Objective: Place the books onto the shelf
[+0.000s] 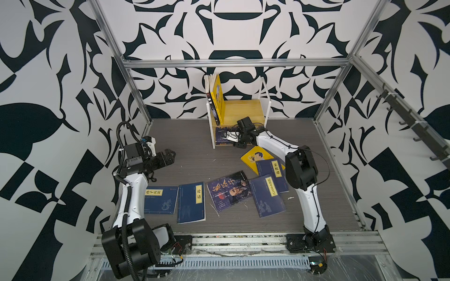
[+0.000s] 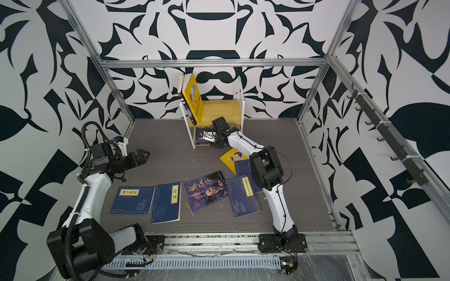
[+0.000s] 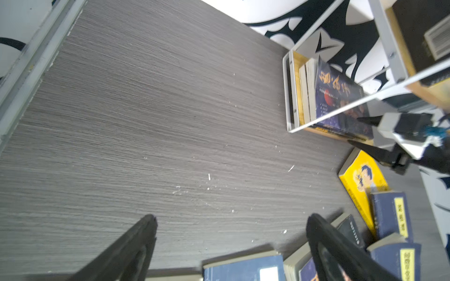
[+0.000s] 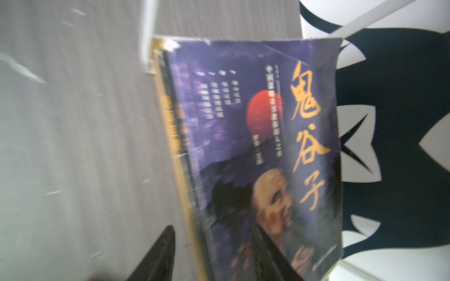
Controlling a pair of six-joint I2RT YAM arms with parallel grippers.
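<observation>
Right wrist view shows the navy portrait paperback (image 4: 255,146) lying flat on the lower tier of the white-framed wooden shelf (image 1: 243,109), its near edge between the half-parted jaws of the right gripper (image 1: 226,136), one finger (image 4: 160,255) clear of it; the left gripper (image 1: 171,158) hangs wide open, empty, well left.

On the table (image 1: 190,146) are counted four navy books (image 1: 192,203), one portrait book (image 1: 230,191) and one yellow book (image 1: 252,155). One shelf (image 1: 243,109) is seen at twelve o'clock.
</observation>
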